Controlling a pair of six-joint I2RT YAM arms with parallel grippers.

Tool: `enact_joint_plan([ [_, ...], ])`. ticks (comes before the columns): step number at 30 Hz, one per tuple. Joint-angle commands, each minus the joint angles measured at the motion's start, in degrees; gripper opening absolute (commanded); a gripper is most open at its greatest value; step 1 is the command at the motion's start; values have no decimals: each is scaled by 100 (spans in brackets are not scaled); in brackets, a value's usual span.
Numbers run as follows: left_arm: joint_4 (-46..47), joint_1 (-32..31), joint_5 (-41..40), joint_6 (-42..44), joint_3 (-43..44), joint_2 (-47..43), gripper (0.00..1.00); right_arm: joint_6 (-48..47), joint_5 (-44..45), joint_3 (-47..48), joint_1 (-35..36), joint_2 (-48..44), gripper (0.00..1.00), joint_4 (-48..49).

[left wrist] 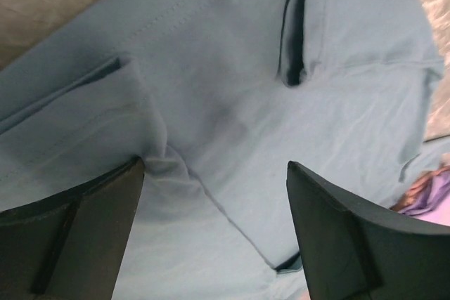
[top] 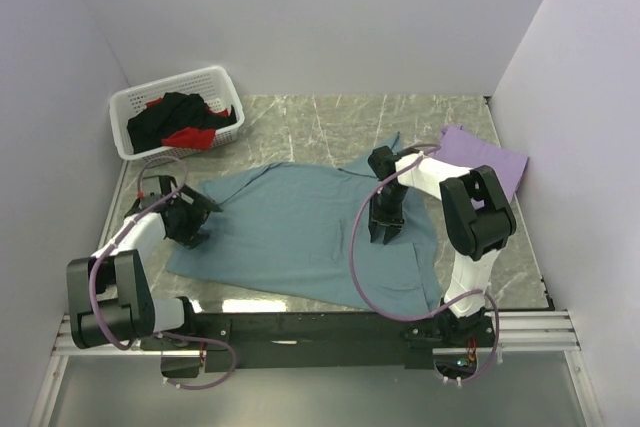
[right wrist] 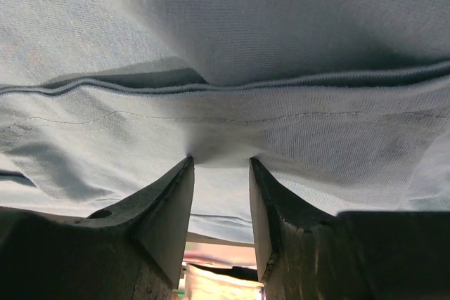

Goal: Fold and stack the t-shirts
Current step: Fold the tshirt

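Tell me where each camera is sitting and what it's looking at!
Top external: high behind the arms, looking down at the table; both arms show, plus the teal t-shirt, lavender t-shirt and white basket.
Left wrist: on the left arm, looking down past the open left gripper at teal cloth.
Right wrist: on the right arm, close against the shirt, the right gripper part open around a fold.
Shared: all three see the teal t-shirt.

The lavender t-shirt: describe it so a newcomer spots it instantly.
On the marble table, look to the far right side by the wall. The lavender t-shirt lies there. It is the only purple cloth, smaller than the teal t-shirt spread mid-table.
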Motion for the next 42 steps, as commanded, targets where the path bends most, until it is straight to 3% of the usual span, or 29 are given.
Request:
enact_joint_plan([
  [1,-26,269,0,-101,-268,-10,90,-98,253,0,72,199,44,158],
  [7,-765,534,-247,-390,-743,-1195,94,-54,226,70,116,313,44,246],
  [14,-1090,569,-167,-348,-533,-1337,94,-81,218,219,213,130,44,70],
  [19,-1249,534,-466,47,292,-1355,92,-81,182,780,204,-346,44,-298],
  [25,-933,52,-975,583,1075,-899,83,-133,112,1914,73,-329,45,-843],
  [29,-836,-494,-1257,927,1628,74,76,-142,77,2433,37,-127,45,-941],
  [36,-967,-969,-1354,1314,2533,1413,56,33,-187,2241,37,-153,45,-695],
  [42,-1143,-969,-1714,1358,2754,1703,51,139,-222,1907,29,-311,45,-554],
])
